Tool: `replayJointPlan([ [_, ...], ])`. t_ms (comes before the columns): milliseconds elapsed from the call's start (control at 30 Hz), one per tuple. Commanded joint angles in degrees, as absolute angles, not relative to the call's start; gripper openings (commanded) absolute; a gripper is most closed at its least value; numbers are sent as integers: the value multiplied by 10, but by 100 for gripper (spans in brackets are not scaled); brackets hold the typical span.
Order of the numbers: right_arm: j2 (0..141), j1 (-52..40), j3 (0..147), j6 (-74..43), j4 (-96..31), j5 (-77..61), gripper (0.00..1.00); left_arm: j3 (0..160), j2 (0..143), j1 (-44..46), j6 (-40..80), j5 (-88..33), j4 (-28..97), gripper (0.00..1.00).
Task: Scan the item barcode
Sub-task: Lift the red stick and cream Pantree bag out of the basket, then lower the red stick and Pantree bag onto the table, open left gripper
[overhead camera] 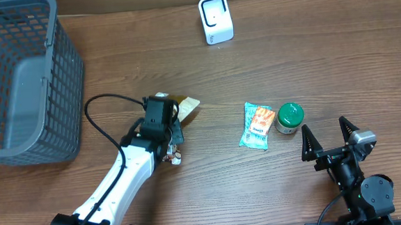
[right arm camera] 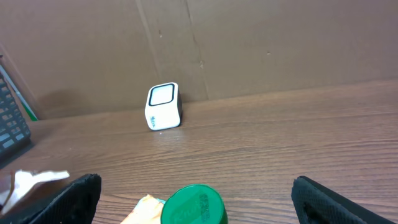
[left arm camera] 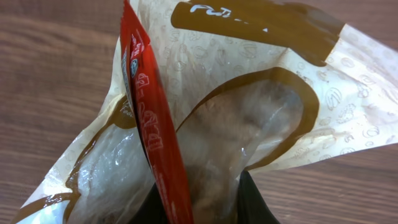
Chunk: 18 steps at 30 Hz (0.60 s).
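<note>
The left tool (overhead camera: 175,122) is clamped tight on a beige-and-brown plastic snack bag (left arm camera: 249,124) at the wooden bench's (overhead camera: 323,63) left-centre, well apart from the white boxy scanner (overhead camera: 216,19); the right tool (overhead camera: 324,138) gapes wide, empty.

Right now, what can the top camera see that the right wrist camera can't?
Only the top camera shows the left gripper pinching the bag. Both cameras show the brown wall behind the scanner, the top one just a strip. Both show the scanner, the green jar, the open right gripper and the table.
</note>
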<state>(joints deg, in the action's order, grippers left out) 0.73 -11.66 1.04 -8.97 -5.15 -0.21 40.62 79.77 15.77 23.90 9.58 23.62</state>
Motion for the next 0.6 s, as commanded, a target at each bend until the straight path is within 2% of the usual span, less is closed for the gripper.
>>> replayJointPlan([
  [0,2,-116,5,-90,-48,-5,100,384,794,162,249,109,222,4],
  [567,2,-116,5,-90,-48,-5,100,375,827,162,249,91,200,5],
])
